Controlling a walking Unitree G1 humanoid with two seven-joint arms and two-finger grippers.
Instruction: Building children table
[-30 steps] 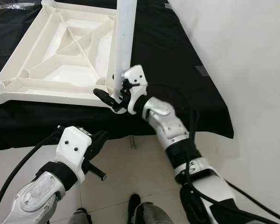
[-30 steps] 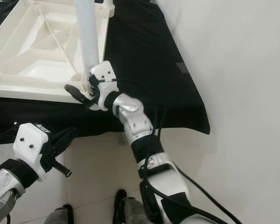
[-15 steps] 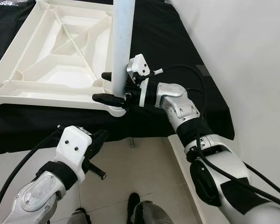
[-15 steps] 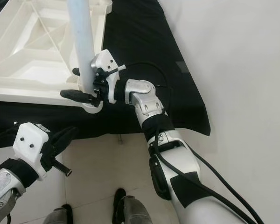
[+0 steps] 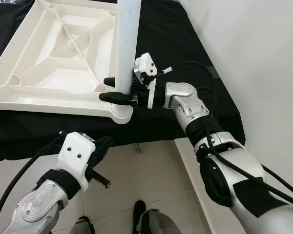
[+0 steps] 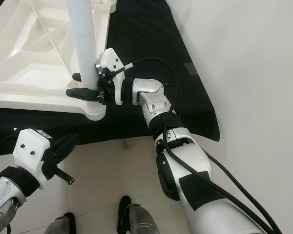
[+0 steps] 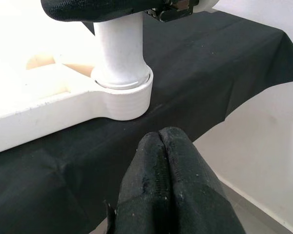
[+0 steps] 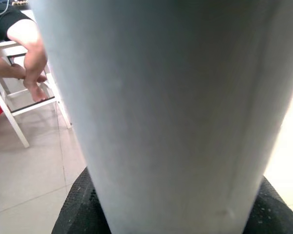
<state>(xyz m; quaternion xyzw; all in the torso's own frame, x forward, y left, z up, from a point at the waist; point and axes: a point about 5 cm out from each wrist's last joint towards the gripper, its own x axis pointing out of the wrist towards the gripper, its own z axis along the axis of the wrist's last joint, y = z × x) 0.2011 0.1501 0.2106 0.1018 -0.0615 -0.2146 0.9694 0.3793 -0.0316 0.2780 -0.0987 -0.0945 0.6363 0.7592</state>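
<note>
Smooth white plastic on the table top [image 5: 63, 73] and the matt leg [image 5: 125, 44]; matt black cloth [image 5: 185, 58] beneath; glossy floor tiles [image 5: 151, 180]; silvery metal arm [image 5: 185, 105].

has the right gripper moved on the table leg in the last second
Yes. The right gripper has climbed the white leg away from the corner socket and rolled level; it grips the leg just above it.

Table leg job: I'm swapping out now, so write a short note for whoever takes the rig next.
Right gripper: jaws shut on the white table leg, low down, just above its socket.
Left gripper: jaws shut, holding nothing, at about table height in front of the black cloth.
Upturned tabletop lies on the cloth; the leg stands upright in the near corner socket.
Left: confirm the leg is fully seated, then release. Other legs' state cannot be judged.
</note>
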